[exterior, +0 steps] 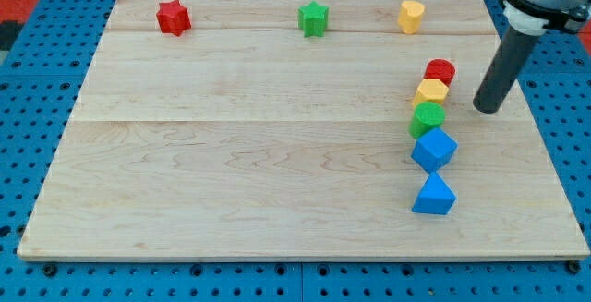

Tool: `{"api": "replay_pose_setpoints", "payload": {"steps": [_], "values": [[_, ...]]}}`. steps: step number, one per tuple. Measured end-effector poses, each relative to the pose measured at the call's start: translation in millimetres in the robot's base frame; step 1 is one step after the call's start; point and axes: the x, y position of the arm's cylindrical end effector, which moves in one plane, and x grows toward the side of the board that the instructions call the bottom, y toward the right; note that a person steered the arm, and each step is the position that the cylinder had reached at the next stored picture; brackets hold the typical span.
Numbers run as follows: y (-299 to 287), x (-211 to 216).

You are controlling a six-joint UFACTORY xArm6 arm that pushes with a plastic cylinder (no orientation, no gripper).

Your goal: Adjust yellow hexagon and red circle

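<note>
The red circle (440,70) lies at the board's right side, at the top of a column of blocks. The yellow hexagon (431,91) lies just below it, touching it. A green circle (428,117) touches the hexagon from below. My tip (490,109) is the lower end of a dark rod, standing on the board to the right of the yellow hexagon and green circle, a short gap away from both.
A blue cube (434,149) and a blue triangle (434,196) continue the column downward. Along the view's top stand a red star (173,17), a green star (314,18) and a yellow heart-like block (411,16). The wooden board (231,154) lies on a blue pegboard.
</note>
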Motion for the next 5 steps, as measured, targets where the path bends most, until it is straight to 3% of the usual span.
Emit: {"api": "replay_pose_setpoints", "payload": {"steps": [5], "values": [[-38, -24]]}}
